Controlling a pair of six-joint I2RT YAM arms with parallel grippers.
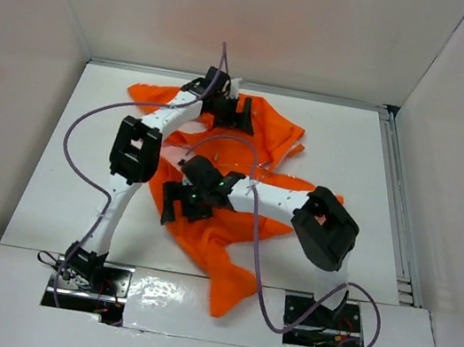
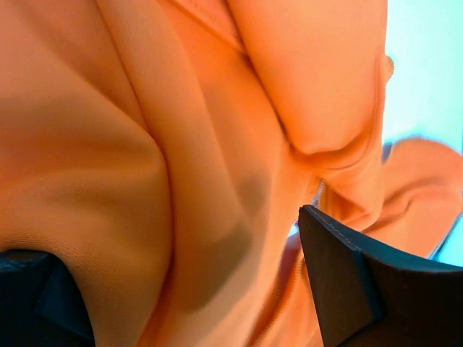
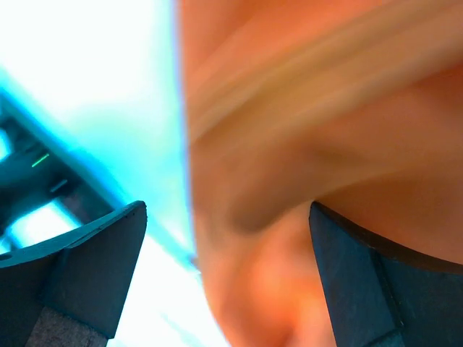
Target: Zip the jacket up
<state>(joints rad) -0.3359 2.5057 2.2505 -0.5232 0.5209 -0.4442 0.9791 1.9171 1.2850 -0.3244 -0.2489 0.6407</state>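
Under the left claw (image 2: 173, 267) and right claw (image 3: 226, 217) — both spread wide — crumpled jacket (image 1: 226, 280), apparently ungripped

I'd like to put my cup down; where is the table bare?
Bare table right of the jacket, up to the right wall, and a narrower strip along the left wall. The middle is crowded: the crumpled jacket, with the left arm and right arm reaching over it.

White table (image 1: 344, 148), white walls (image 1: 268, 18), perhaps a metal rail (image 1: 398, 212).
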